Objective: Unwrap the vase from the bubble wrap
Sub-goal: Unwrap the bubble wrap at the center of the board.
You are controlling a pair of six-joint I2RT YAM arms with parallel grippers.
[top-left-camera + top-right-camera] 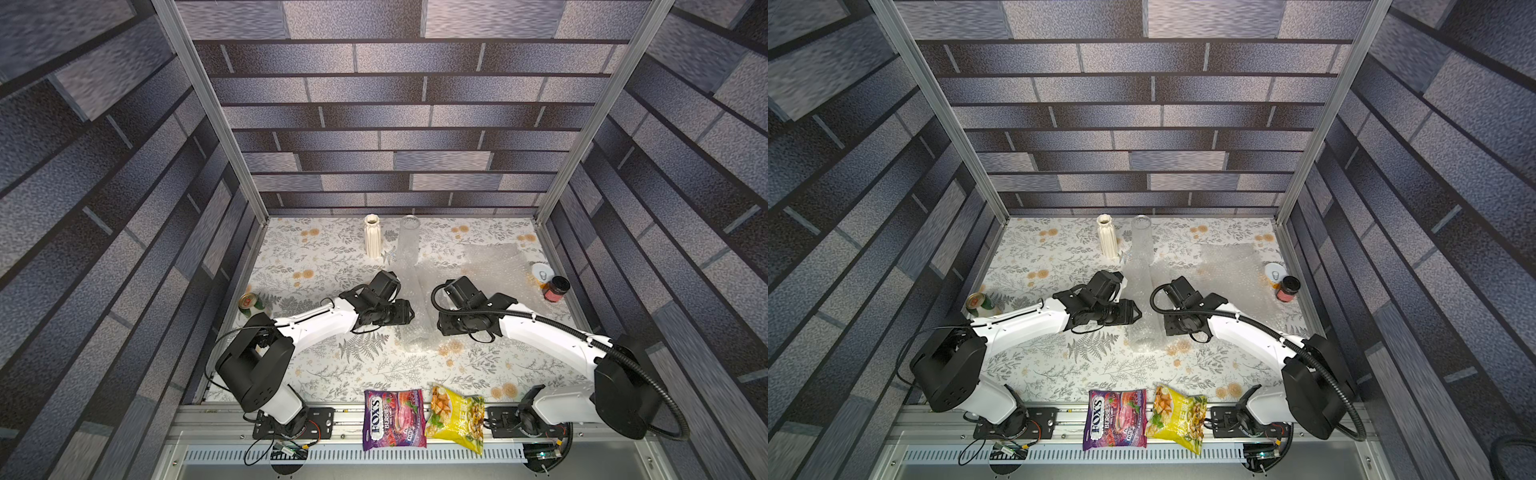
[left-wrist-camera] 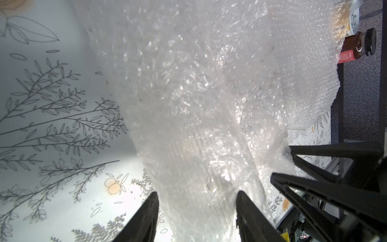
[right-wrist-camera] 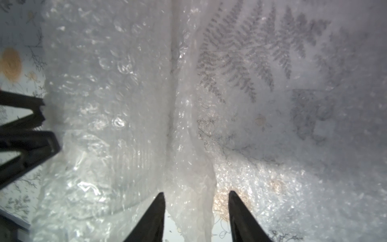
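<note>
**Flanking the bubble wrap mid-table**

Running from near to far across the middle of the flowered table [image 1: 316, 374], the bubble wrap [image 1: 415, 286] forms a long clear tube, seen in both top views. More of the wrap spreads flat to the right of it, reaching toward the right edge. I cannot tell whether the tube lies flat or tilts.

The left gripper [image 2: 198, 192] comes at the tube from the left. Its two black fingers [image 2: 146, 218] press against opposite sides of the tube, clamped on it with the wrap filling the gap between them. A finely ridged surface shows faintly through the plastic there, but I cannot say what it is.

The right gripper [image 3: 196, 192] faces it from the right, close by. Its jaws stand parted, and a loose upright fold of wrap rises between them. The fold sits near one finger and clear of the other, so nothing is pinched.

A white ribbed vase [image 1: 372, 237] stands upright and bare at the far side, just left of the tube's far end. A green can [image 1: 250, 302] sits at the left edge. A dark-lidded jar [image 1: 556, 289] and a white-topped tin [image 1: 542, 272] sit at the right edge. A purple candy bag [image 1: 392, 417] and a yellow snack bag [image 1: 457, 417] lie side by side on the near rail.
</note>
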